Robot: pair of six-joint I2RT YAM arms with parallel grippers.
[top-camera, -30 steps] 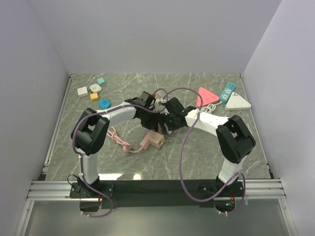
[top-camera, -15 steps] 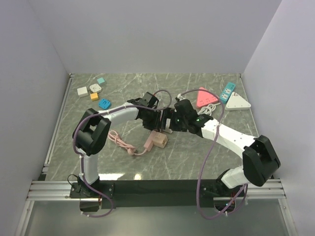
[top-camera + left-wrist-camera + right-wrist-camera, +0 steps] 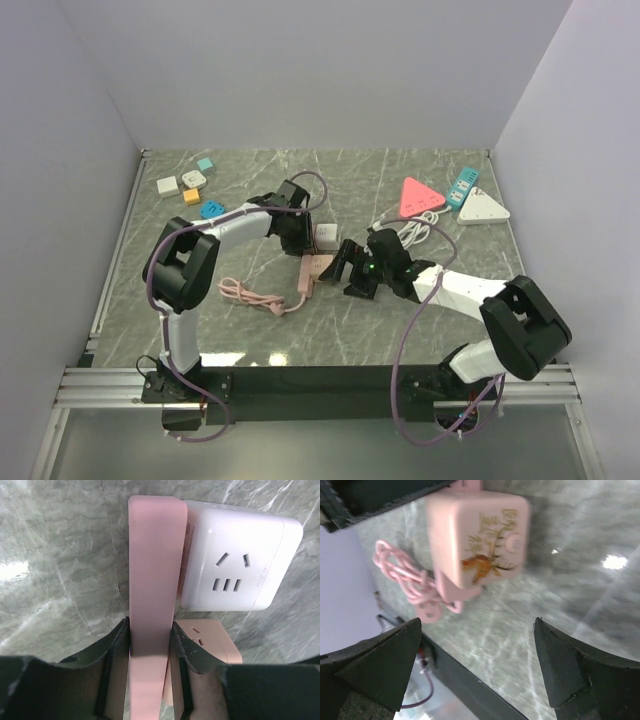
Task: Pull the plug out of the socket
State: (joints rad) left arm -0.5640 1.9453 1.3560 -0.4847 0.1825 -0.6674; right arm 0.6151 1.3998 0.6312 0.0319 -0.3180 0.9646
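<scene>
My left gripper (image 3: 150,628) is shut on a flat pink plug (image 3: 152,575), whose far end lies against the side of a white cube socket (image 3: 240,560). A pink cube socket (image 3: 210,640) sits just below the white one. In the top view the left gripper (image 3: 297,232) is beside the white cube (image 3: 326,237), with the pink cube (image 3: 316,267) in front of it. My right gripper (image 3: 352,268) is open and empty just right of the pink cube (image 3: 477,540). The pink cable (image 3: 405,575) coils to the left (image 3: 255,297).
A pink triangular power strip (image 3: 418,196), a white triangular one (image 3: 482,208) and a blue strip (image 3: 462,186) lie at the back right, with a white cable (image 3: 415,232) near them. Several small coloured cubes (image 3: 190,185) lie at the back left.
The right arm has risen slightly and swung toward the near side, its gripper now open beside the pink cube. The pink cube moved slightly away from the near edge, and the cable slightly toward it. The white cube is now uncovered.
</scene>
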